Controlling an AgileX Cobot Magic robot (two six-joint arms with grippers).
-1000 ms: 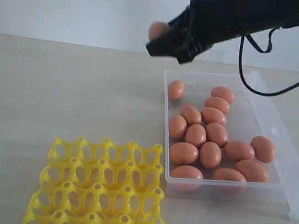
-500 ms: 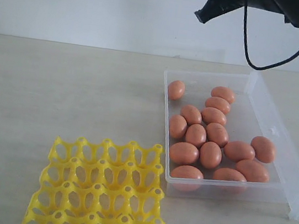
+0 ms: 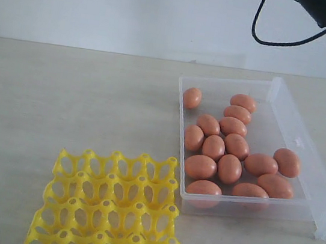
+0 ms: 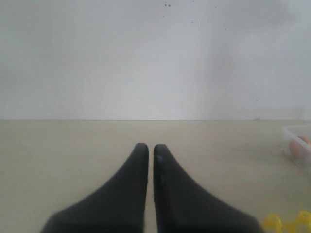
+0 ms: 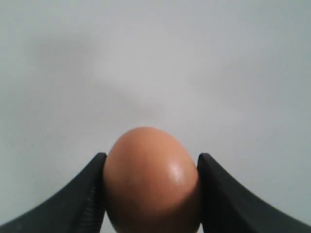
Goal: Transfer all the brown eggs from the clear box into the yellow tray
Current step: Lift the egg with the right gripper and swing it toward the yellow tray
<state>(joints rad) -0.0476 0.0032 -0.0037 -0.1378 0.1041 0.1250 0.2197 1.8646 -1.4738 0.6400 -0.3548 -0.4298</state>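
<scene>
Brown oval eggs (image 3: 213, 147) fill the clear plastic box (image 3: 265, 130); yellow plastic tray (image 3: 60, 161) empty. My right gripper (image 5: 151, 158) pinches one egg (image 5: 151, 194), left gripper (image 4: 150, 151) closed on nothing.

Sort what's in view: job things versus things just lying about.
Job: brown eggs, clear box, yellow tray, the egg held in the right pincer.
Just there: table, wall, black cable, shut left pincer.
</scene>
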